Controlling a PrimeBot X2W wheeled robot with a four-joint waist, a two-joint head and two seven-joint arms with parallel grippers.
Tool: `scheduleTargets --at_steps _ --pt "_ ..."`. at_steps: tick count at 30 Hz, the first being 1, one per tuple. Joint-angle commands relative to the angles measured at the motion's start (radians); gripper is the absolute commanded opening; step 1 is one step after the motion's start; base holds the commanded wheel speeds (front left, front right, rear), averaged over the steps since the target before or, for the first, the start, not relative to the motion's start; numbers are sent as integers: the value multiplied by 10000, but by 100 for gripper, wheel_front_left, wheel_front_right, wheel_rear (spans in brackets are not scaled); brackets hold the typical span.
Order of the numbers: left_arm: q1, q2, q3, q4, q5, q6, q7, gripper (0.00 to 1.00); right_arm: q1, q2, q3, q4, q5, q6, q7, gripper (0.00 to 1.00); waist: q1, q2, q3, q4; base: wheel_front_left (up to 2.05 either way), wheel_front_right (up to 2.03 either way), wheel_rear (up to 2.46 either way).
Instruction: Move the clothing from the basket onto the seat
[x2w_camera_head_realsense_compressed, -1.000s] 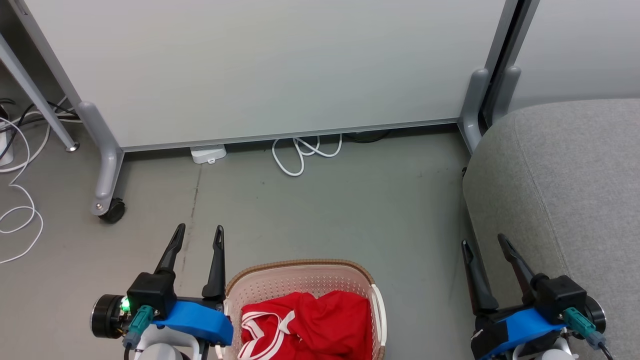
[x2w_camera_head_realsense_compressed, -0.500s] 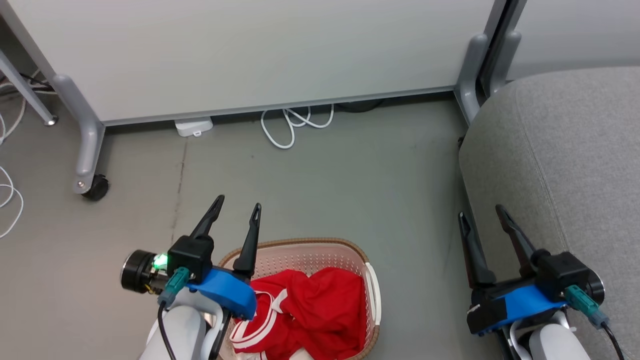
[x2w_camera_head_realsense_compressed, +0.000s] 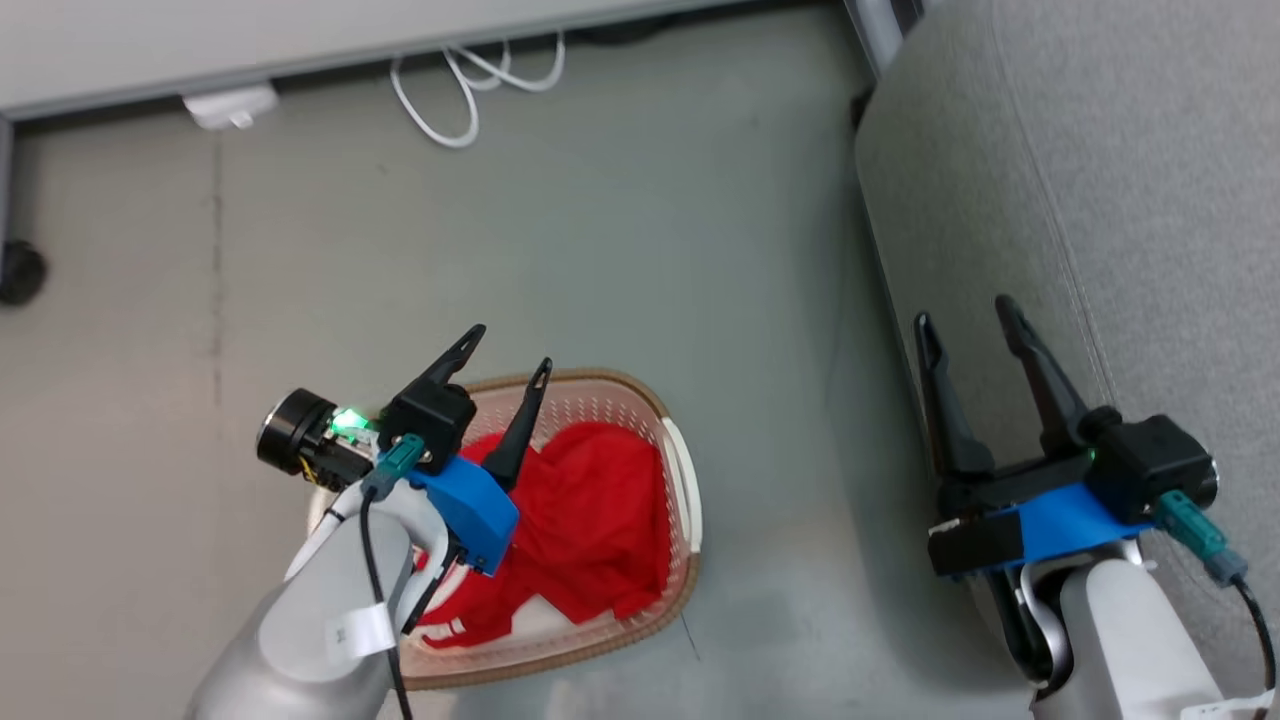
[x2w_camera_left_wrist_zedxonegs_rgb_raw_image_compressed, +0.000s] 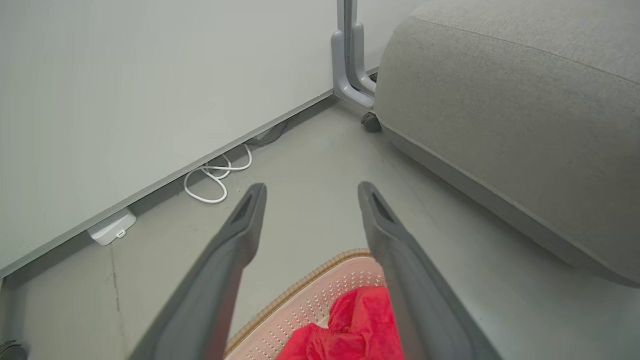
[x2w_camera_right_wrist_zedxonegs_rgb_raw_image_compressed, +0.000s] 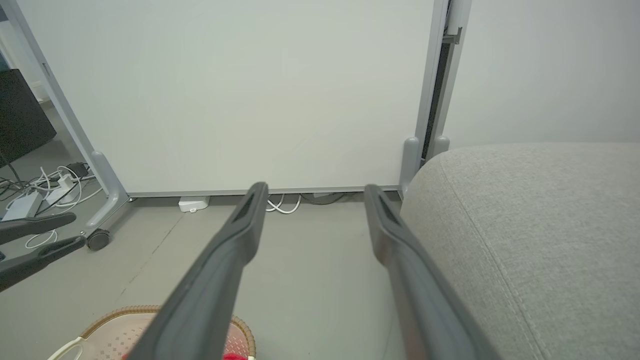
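Note:
The cream basket (x2w_camera_head_realsense_compressed: 688, 480) with a brown rim stands on the floor, low in the head view. Red clothing (x2w_camera_head_realsense_compressed: 590, 515) lies crumpled inside it, and a white-striped edge peeks out beside my left forearm. My left gripper (x2w_camera_head_realsense_compressed: 512, 347) hangs open above the basket's far left rim, touching nothing. In the left wrist view the left gripper (x2w_camera_left_wrist_zedxonegs_rgb_raw_image_compressed: 311, 187) points past the basket rim (x2w_camera_left_wrist_zedxonegs_rgb_raw_image_compressed: 305, 280) and the red clothing (x2w_camera_left_wrist_zedxonegs_rgb_raw_image_compressed: 355, 320). My right gripper (x2w_camera_head_realsense_compressed: 962, 312) stands open and empty at the grey seat's (x2w_camera_head_realsense_compressed: 1100, 170) left edge. The right wrist view has the right gripper (x2w_camera_right_wrist_zedxonegs_rgb_raw_image_compressed: 315, 187), the seat (x2w_camera_right_wrist_zedxonegs_rgb_raw_image_compressed: 530, 230) and the basket (x2w_camera_right_wrist_zedxonegs_rgb_raw_image_compressed: 107, 335).
A white wheeled partition (x2w_camera_right_wrist_zedxonegs_rgb_raw_image_compressed: 240, 95) stands behind the floor area. Its grey foot and caster (x2w_camera_head_realsense_compressed: 20, 272) are at the left. A coiled white cable (x2w_camera_head_realsense_compressed: 450, 85) and a white adapter (x2w_camera_head_realsense_compressed: 230, 105) lie at its base. Bare grey floor (x2w_camera_head_realsense_compressed: 780, 380) separates basket and seat.
The head camera has tilted down, so the whole picture shifted upward. My left gripper has moved right, from beside the basket to above its rim. My right gripper stays beside the seat.

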Motion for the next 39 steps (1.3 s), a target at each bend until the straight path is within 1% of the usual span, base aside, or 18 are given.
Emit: scheduleTargets --at_steps 1,4,14,24,27,30,39 --pt "-437 139 -395 315 -135 -13 -28 100 -287 -28 -5 -112 77 3 -32 100 -1 0 845 -493 0 0 0" --pt "-1028 304 -1213 903 -393 -13 -28 100 -503 -23 8 -254 110 3 -32 100 -1 0 1452 -605 0 0 0" --pt "-2676 437 -4094 2596 -1233 -14 -29 100 -1268 -25 138 -633 -48 3 -32 100 -1 0 3255 -740 0 0 0" --pt "-3916 601 -6381 3690 -2271 -13 -24 100 -1771 -25 199 -1138 -127 4 -32 100 -1 0 4775 -927 0 0 0" --pt "-4276 682 -6823 3854 -2434 -13 -4 100 -1866 -25 141 -1269 -118 3 -32 100 -1 0 5202 -984 0 0 0" --pt "-4515 732 -7002 4059 -2458 -13 98 100 -1940 -25 143 -1352 -114 3 -32 100 -1 0 5438 -1030 0 0 0" --pt "-4967 742 -7230 4580 -2221 -13 741 100 -1998 -23 261 -1669 61 3 -32 100 -1 0 6084 -1297 0 0 0"
